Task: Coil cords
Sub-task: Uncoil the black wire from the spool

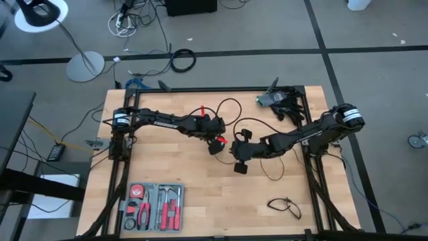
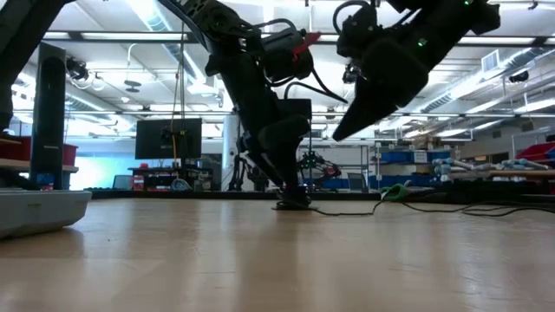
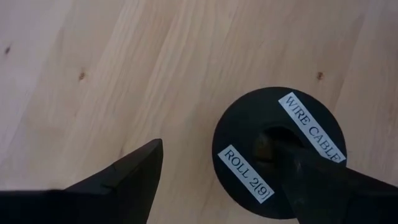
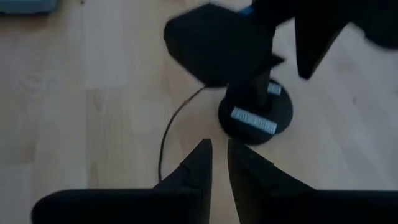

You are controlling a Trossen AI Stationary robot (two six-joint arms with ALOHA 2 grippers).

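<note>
Left fingers point(image 3: 323, 180) straddle the cord's disc point(image 3: 280, 152), one in its centre

From my seat the room reads evenly bright under ceiling lights point(image 2: 156, 22), which glare across the upper part of the low view and leave both arms as dark silhouettes. The tabletop point(image 1: 200, 207) shows only soft shadows, and my right wrist view is motion-blurred.

My left gripper point(image 3: 217, 180) points down at a slant at mid-table, fingers spread wide. My right gripper point(image 4: 219, 163) hovers just beside it (fingers nearly together, a narrow gap), holding nothing.
</note>
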